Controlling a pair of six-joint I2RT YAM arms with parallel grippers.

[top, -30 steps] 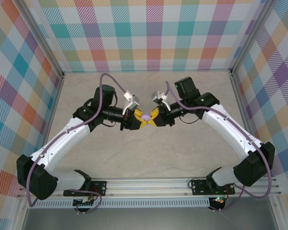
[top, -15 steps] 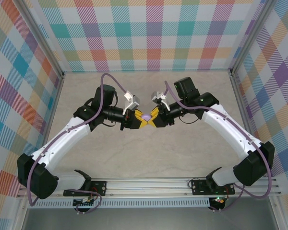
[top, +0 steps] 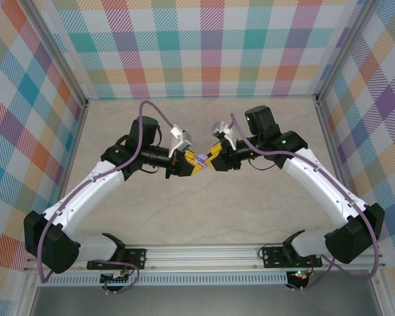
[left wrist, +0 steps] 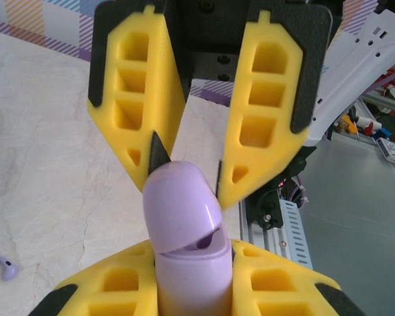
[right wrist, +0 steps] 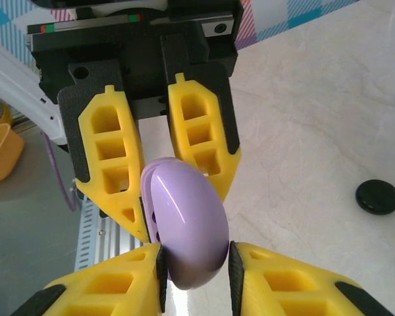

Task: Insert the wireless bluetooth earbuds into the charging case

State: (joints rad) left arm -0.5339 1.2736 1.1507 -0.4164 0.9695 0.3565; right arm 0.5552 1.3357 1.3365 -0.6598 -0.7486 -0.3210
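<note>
The likeliest failure was a slip. The charging case (left wrist: 184,224) was smooth and rounded, and its lid stood open by only a dark crack. If the right pincer (right wrist: 195,249) slid off that curved lid, the lid would probably snap shut. A pull away from the hinge line could also twist the case in the left pincer (left wrist: 192,253) or lever it out, dropping it to the surface (left wrist: 59,164). Both arms were also busy with the case, so neither was free to fetch an earbud. Opening one set of jaws carelessly to do so would risk the same drop.

The left pincer was clamped on the body of the case. The right pincer's jaws stood partly apart on either side of the lid end, touching it or very nearly. I could not tell whether they gripped it.

The case hung between the two pincers, up off the surface, at the middle of the top view. There its long axis ran roughly from 9 to 3 o'clock, with the lid end toward 3. In the left wrist view the axis ran from 6 to 12, lid toward 12.

The two lavender earbuds (left wrist: 3,267) lay on the surface at about 8 o'clock in that view, well apart from the case.
</note>
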